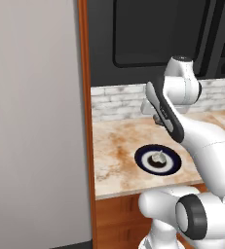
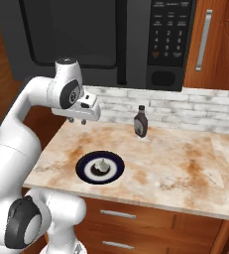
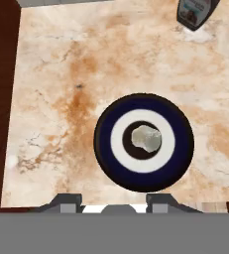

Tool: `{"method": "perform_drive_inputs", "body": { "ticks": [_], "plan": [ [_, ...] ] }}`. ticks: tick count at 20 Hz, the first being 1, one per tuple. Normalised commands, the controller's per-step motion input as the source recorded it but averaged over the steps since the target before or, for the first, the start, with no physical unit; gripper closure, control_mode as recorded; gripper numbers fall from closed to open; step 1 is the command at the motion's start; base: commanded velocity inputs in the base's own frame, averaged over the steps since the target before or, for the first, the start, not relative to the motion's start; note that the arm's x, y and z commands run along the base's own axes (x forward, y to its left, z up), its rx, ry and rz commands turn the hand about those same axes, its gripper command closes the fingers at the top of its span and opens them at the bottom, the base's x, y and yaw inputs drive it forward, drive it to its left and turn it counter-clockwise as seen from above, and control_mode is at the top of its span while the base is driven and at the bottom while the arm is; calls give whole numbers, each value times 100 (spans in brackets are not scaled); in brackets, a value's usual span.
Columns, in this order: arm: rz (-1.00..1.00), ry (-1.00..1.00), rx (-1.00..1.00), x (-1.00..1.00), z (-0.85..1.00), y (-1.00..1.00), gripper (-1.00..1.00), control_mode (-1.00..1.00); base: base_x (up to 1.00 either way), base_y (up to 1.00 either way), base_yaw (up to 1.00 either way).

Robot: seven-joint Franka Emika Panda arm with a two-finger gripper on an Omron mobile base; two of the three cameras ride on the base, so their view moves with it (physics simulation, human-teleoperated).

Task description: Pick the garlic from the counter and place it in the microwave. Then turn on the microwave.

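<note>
The garlic (image 1: 157,157) (image 2: 101,164) (image 3: 145,138), a small whitish bulb, lies in the middle of a dark blue and white plate (image 1: 140,160) (image 2: 84,168) (image 3: 103,144) on the counter (image 1: 114,146) (image 2: 175,158) (image 3: 61,74). My gripper (image 1: 158,119) (image 2: 77,120) (image 3: 115,201) hangs well above the plate and points down at it. Its fingers stand apart with nothing between them. The black microwave (image 1: 148,34) (image 2: 71,34) sits above the counter with its door closed, its button panel (image 2: 168,30) to the right of the door.
A dark sauce bottle (image 2: 141,121) (image 3: 195,12) stands near the brick wall strip, right of the plate. A wooden side panel (image 1: 84,121) bounds the counter on the left. A wooden cabinet door (image 2: 215,39) hangs right of the microwave.
</note>
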Motion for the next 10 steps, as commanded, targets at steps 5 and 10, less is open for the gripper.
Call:
{"method": "perform_drive_inputs", "body": {
  "ticks": [5, 10],
  "plan": [
    [0, -9, 0, -4, 1, 0, -100, -100, 0, 0, 0],
    [2, -23, 0, -18, 16, -3, -100, -100, 0, 0, 0]
  ]
}}
